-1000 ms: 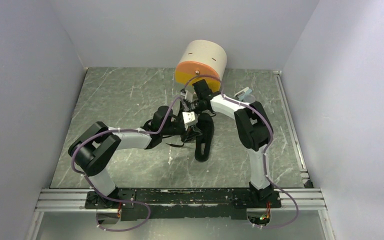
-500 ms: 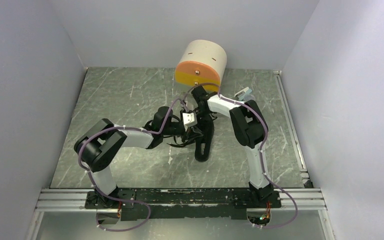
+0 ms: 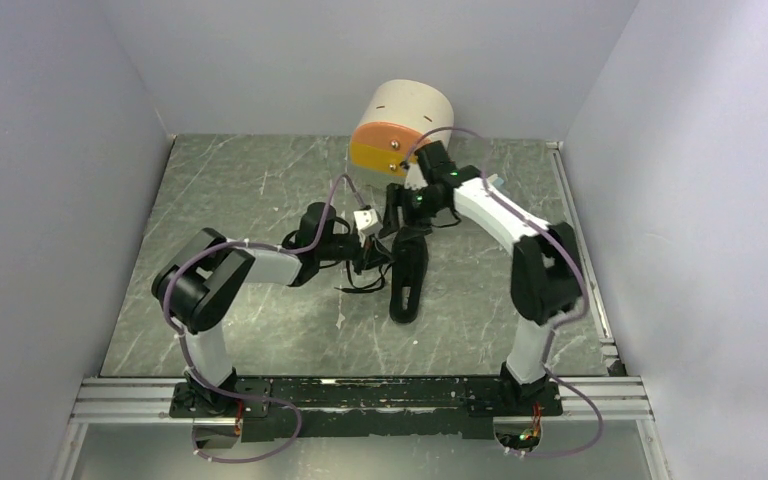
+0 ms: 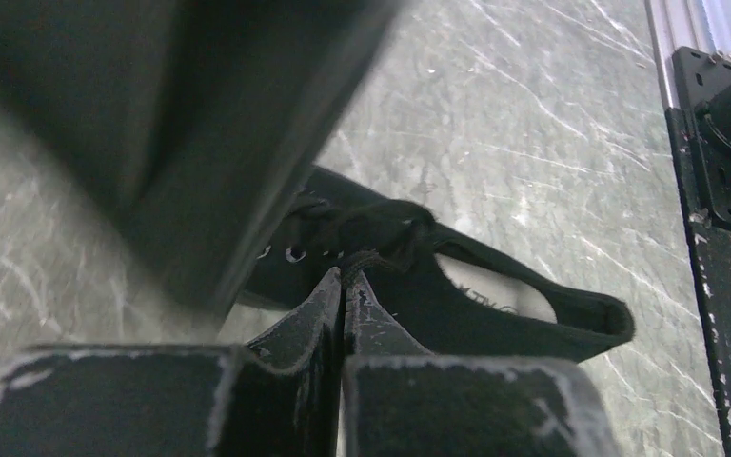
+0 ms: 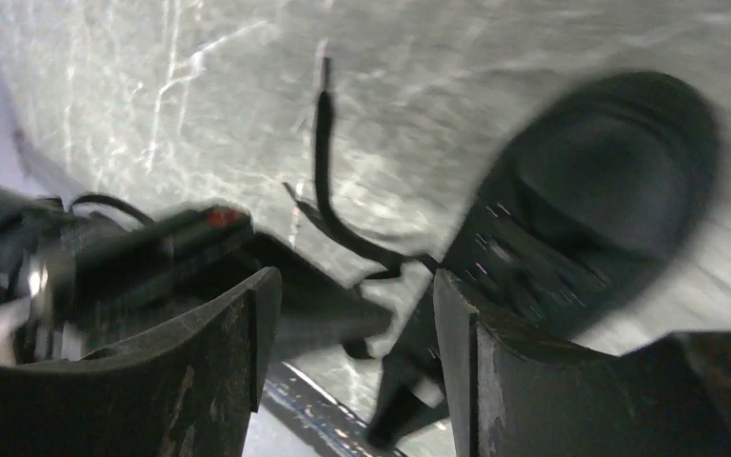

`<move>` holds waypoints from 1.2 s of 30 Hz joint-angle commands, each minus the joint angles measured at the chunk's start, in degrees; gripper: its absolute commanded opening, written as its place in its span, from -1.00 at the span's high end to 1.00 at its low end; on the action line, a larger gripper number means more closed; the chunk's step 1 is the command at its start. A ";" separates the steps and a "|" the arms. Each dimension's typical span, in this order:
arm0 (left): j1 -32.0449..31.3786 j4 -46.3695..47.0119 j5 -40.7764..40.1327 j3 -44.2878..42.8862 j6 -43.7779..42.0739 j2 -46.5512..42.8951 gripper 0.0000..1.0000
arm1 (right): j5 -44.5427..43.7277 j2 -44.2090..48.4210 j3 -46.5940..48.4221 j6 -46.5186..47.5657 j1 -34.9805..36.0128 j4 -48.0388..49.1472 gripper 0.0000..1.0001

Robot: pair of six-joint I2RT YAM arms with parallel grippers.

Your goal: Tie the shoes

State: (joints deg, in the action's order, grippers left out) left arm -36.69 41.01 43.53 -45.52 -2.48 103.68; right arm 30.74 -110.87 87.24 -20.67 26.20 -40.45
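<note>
A: Jaws of the left gripper (image 4: 343, 283)?

B: Clenched, pad flat against pad; tips right at the knotted lacing of the small all-black low-cut lace-up shoe (image 4: 409, 305); cannot tell whether a strand sits pinched between.

A: And of the right gripper (image 5: 352, 278)?

B: Released, spread wide; poised over the far part of the shoe; through the gap, the left gripper and a loose thin black lace (image 5: 322, 162) trailing across the surface.

A: Whereabouts of the shoe?

B: Upright on its sole on the grey-green marbled table top (image 3: 240, 200), mid-table between the two arms; heel toward the arm bases, toe toward the round cream drawer box with an orange front (image 3: 405, 125); short of that box, not touching; lace ends sprawled just to the left of the shoe.

A: Left gripper's approach?

B: From the left side, low, level with the eyelets.
</note>
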 commanded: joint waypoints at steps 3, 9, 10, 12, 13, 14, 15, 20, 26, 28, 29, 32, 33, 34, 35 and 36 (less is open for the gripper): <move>2.32 -4.42 2.77 -4.85 4.09 4.39 0.91 | -24.03 17.65 -14.35 0.39 -2.01 7.97 -0.28; 2.41 -20.61 2.22 -15.16 0.15 10.54 0.91 | -27.76 33.81 -33.01 12.55 4.75 21.09 -0.28; 2.41 -20.05 2.25 -15.14 0.83 10.57 0.91 | -27.58 36.40 -35.41 15.51 6.85 23.58 -0.27; 2.54 -19.84 1.95 -15.29 1.64 10.42 0.90 | -27.66 40.98 -39.63 21.48 11.67 28.62 -0.22; 2.65 -20.33 1.95 -15.72 1.95 10.52 0.90 | -28.15 42.25 -40.93 23.95 13.74 30.31 -0.20; 2.71 -21.05 1.98 -16.27 2.11 10.76 0.91 | -28.36 42.58 -41.65 25.97 15.40 31.32 -0.15; 2.80 -21.79 2.13 -16.92 2.13 11.22 0.91 | -28.19 42.01 -41.85 28.14 16.67 31.95 -0.07; 3.01 -25.25 1.27 -19.27 6.68 12.87 0.90 | -21.68 36.05 -40.64 38.89 22.31 33.94 0.13; 3.07 -24.28 0.98 -19.65 9.34 13.57 0.91 | -22.72 27.79 -37.91 43.34 26.99 40.17 0.12; 3.07 -24.71 0.94 -20.30 9.74 14.02 0.91 | -26.61 24.15 -36.01 43.83 28.37 41.98 0.20; 3.03 -24.83 0.97 -20.45 9.88 14.21 0.90 | -29.17 22.47 -35.29 44.28 29.40 42.40 0.23; 3.02 -25.43 0.99 -20.87 10.46 14.96 0.91 | -36.62 18.24 -33.98 44.59 31.30 43.46 0.27; 3.02 -26.17 1.03 -21.30 10.42 15.39 0.91 | -37.97 17.11 -33.41 43.87 31.34 43.19 0.29; 3.02 -27.11 1.17 -21.84 10.33 15.74 0.90 | -38.60 16.04 -32.96 43.19 31.31 42.95 0.30; 3.02 -27.89 1.22 -22.30 10.16 15.96 0.91 | -39.04 15.21 -32.68 42.56 31.29 42.85 0.30; 3.02 -28.41 1.10 -22.45 9.93 16.01 0.91 | -39.39 14.32 -32.52 41.50 31.31 42.97 0.30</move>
State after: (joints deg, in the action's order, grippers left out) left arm -33.89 16.08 44.64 -65.78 7.46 117.51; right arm -2.17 -93.95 52.93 21.91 57.30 0.19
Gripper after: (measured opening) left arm 0.054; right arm 0.354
